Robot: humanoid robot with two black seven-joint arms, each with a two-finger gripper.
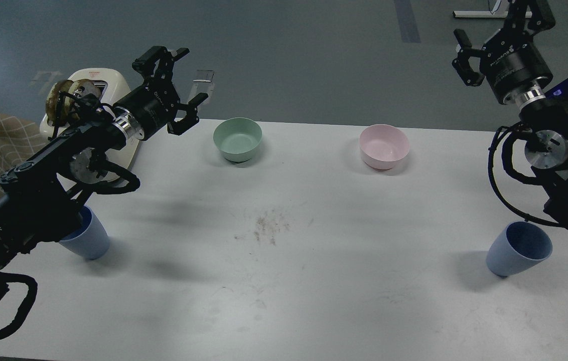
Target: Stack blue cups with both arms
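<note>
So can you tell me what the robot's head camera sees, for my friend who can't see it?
Two blue cups stand far apart on a white table: the left cup and the right cup. Both black arms hover above with open, empty tools, left and right. A green bowl and pink bowl sit behind.

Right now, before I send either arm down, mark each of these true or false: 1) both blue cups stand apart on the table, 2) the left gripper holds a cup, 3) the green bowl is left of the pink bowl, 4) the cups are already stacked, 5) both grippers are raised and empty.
1) True. One blue cup stands near the left edge, partly hidden by the left arm; the other blue cup stands near the right edge.
2) False. The left gripper is open in the air and holds nothing.
3) True. The green bowl sits left of the pink bowl.
4) False. The cups are at opposite sides of the table.
5) True. The right gripper is also open, up and empty.
</note>
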